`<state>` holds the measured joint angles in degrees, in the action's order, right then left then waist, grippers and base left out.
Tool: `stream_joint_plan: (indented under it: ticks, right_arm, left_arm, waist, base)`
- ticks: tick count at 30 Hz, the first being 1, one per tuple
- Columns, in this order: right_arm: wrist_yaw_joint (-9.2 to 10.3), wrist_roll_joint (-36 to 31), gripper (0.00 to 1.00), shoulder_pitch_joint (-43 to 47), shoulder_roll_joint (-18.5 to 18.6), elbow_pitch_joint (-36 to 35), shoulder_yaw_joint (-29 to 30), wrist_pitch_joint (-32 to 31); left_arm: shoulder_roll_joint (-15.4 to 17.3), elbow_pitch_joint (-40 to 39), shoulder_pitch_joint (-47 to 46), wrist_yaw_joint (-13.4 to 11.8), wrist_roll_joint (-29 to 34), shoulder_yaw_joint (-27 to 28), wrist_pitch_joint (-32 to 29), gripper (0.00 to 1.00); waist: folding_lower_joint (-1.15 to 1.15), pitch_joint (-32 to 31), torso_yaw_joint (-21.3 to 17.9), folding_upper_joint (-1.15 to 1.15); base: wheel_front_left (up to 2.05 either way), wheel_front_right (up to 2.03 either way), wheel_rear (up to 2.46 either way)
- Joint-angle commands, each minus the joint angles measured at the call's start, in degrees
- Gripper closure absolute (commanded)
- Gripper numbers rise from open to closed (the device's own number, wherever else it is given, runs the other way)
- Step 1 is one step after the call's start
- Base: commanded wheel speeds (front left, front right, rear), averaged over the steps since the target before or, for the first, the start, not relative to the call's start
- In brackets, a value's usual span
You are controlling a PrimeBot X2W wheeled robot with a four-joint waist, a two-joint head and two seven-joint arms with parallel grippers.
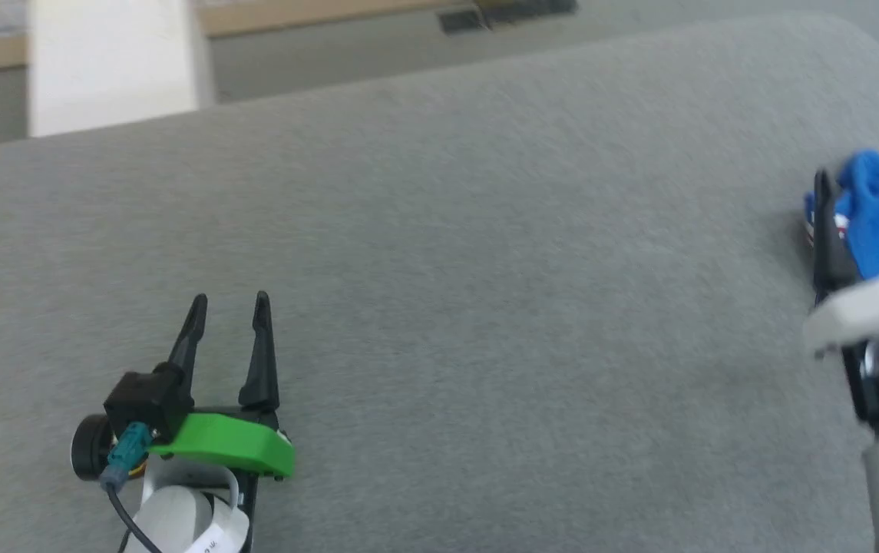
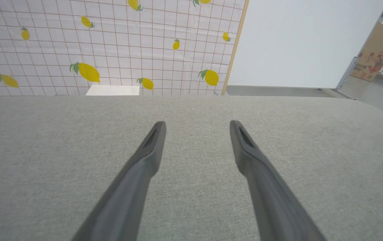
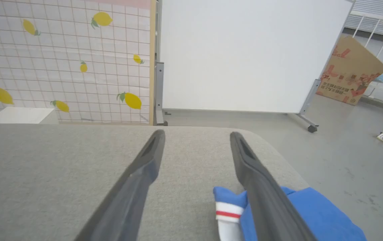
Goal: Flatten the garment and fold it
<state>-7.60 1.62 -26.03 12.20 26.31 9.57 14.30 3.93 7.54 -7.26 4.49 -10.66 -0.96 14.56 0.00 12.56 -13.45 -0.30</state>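
Note:
The garment (image 1: 873, 223) is a bunched heap of bright blue cloth at the right edge of the grey padded surface (image 1: 485, 269). In the right wrist view the garment (image 3: 311, 211) lies near the surface's rounded corner, with a white, red-striped sleeve edge (image 3: 228, 214) showing. My right gripper (image 1: 856, 175) stands over it with its fingers wide apart; in its own view the right gripper (image 3: 197, 134) is open, the cloth lying under and beside the right-hand finger. My left gripper (image 1: 230, 298) rests open at the lower left, far from the cloth, and nothing lies between its fingers (image 2: 197, 124).
The grey surface ends in a rounded far-right corner (image 3: 271, 147), with bare floor (image 3: 345, 157) beyond. A white wheeled board (image 3: 245, 57), a cardboard box (image 3: 352, 73) and a lemon-patterned wall (image 2: 111, 47) stand behind. A small white box (image 2: 112, 90) sits past the far edge.

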Motion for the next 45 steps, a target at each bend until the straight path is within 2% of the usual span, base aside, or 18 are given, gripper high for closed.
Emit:
stream_joint_plan:
  ticks: [1,8,16,25,45]
  right_arm:
    - [0.11,1.49,0.0,3.33,-0.3,-2.57,-0.5,0.38]
    - [0.11,5.09,0.0,17.99,-3.43,-16.89,-1.8,-1.17]
    - [0.11,4.45,0.0,27.81,-6.97,-23.23,-0.92,-1.34]
    - [0.11,2.91,0.0,32.78,-9.06,-26.02,-1.03,-1.2]
    - [0.11,5.12,0.0,34.2,-9.31,-25.81,-2.37,-1.06]
  left_arm:
    - [-0.22,0.17,0.76,0.04,-0.67,-0.18,0.41,0.0]
    - [-0.71,0.8,2.24,0.32,-0.55,-1.14,0.42,0.0]
    - [-0.97,1.53,3.36,0.26,-0.88,-2.26,0.43,0.0]
    - [-1.03,1.66,4.63,-0.37,-2.35,-3.75,0.43,0.0]
    - [-1.05,1.9,5.45,-1.51,-3.63,-4.17,0.43,0.0]
  waist:
    - [0.0,-8.88,9.16,0.3]
    - [0.0,-10.97,12.74,0.3]
    - [0.0,-11.81,15.26,0.3]
    - [0.0,-12.36,16.83,0.3]
    - [0.0,-13.53,16.08,0.3]
  base:
    - [0.0,0.0,0.0]
    - [0.0,0.0,0.0]
    - [0.0,0.0,0.0]
    - [0.0,0.0,0.0]
    - [0.0,0.0,0.0]
